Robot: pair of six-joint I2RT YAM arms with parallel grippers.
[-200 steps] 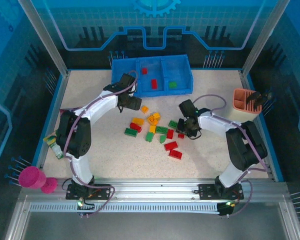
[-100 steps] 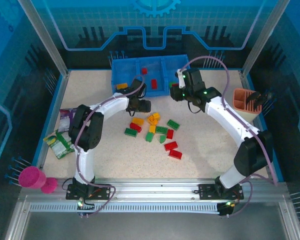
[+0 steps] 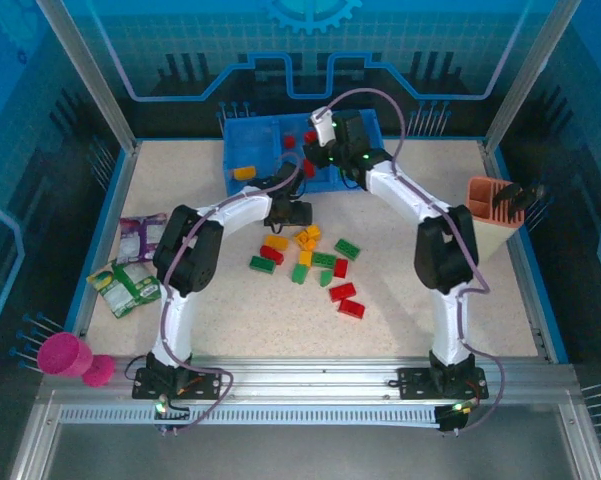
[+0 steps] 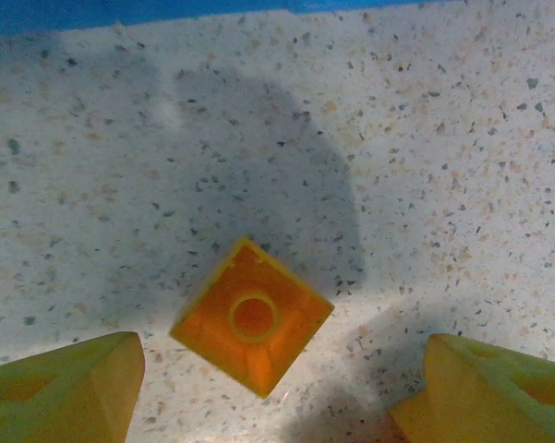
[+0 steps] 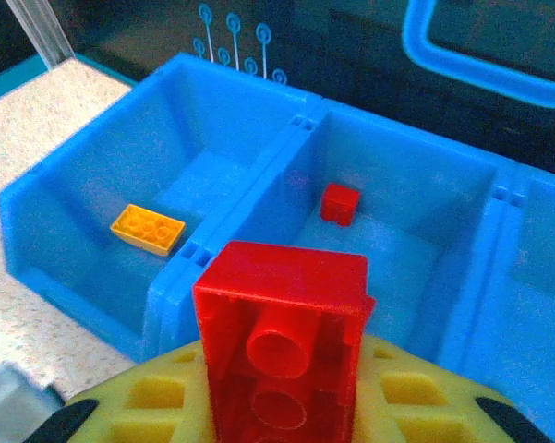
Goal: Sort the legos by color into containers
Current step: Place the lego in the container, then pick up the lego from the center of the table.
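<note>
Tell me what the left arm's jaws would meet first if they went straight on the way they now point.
The orange brick, lying underside-up on the table. The open left jaws stand either side of it, so their tips may reach the table beside it; depth is unclear.

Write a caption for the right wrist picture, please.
Right claw holds a red brick over the blue tray.

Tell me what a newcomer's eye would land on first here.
The right gripper holds a red brick over the blue tray, whose left bin has an orange piece and middle bin a red piece. The open left gripper hangs over an upturned orange brick on the table, beside a mixed pile.
</note>
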